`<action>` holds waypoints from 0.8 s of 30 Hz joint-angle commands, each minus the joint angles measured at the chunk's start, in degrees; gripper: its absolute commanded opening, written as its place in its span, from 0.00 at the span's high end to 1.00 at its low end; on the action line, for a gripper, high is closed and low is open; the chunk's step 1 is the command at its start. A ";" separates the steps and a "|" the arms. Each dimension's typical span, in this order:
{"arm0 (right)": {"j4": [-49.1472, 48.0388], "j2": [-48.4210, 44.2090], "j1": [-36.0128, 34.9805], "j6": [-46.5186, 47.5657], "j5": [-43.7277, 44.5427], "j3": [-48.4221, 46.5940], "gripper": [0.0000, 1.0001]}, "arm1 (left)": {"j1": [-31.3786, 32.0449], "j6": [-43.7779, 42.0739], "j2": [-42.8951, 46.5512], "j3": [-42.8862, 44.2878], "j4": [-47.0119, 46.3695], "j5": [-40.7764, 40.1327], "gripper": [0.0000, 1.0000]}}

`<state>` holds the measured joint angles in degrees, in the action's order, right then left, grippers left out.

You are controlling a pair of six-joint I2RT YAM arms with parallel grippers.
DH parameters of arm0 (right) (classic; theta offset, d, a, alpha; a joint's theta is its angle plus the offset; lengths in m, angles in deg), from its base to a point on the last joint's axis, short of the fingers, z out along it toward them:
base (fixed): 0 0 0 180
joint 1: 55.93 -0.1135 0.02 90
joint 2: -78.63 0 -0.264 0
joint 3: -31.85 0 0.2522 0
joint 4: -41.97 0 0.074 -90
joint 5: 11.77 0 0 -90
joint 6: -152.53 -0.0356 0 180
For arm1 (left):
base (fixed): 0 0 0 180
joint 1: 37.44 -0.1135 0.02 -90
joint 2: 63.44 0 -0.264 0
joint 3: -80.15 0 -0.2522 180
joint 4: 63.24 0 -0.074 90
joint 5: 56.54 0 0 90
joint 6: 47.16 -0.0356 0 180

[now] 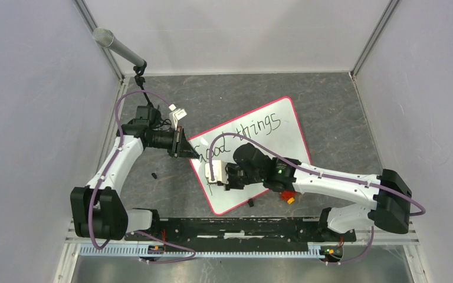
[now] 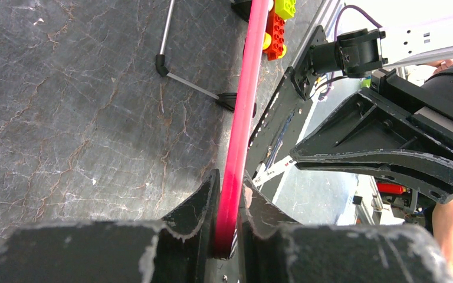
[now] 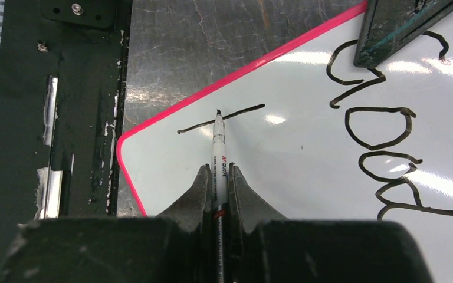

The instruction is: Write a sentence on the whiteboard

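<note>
Whiteboard (image 1: 274, 144) is propped up askew above the dark stone-patterned table (image 1: 330, 100), and the sentence (image 1: 258, 125) on it reads "Good things". The left gripper (image 2: 229, 187) is clenched on the board's pink rim (image 2: 243, 88) at its left edge. The right gripper (image 3: 218, 172) grasps a black marker (image 3: 218, 144), whose tip is just past a short stroke (image 3: 245, 109) beside the board's near corner.

left arm (image 1: 113, 165): white link shells, black joint housings | right arm (image 1: 336, 180): same white and black, small green light (image 1: 281, 171) near the wrist | cables (image 1: 231, 134): purple, one looping along each arm | shoulders (image 1: 100, 212): bulky black blocks | fingers (image 3: 193, 197): black, wedge-shaped, edges chipped to pale grey
</note>
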<state>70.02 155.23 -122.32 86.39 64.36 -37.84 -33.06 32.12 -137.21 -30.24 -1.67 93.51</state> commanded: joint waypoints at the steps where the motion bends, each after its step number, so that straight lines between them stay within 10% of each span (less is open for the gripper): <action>1: -1.27 0.37 -0.25 0.58 2.17 -0.88 1.00 | 0.22 -0.75 1.21 0.83 -2.55 -3.89 0.98; 24: -0.47 -1.84 2.93 1.37 4.60 3.00 1.00 | 0.20 -0.81 0.71 1.01 -2.55 -4.33 0.98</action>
<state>69.76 154.50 -120.36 87.26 66.68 -35.98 -33.06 32.10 -137.21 -30.24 -1.69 93.34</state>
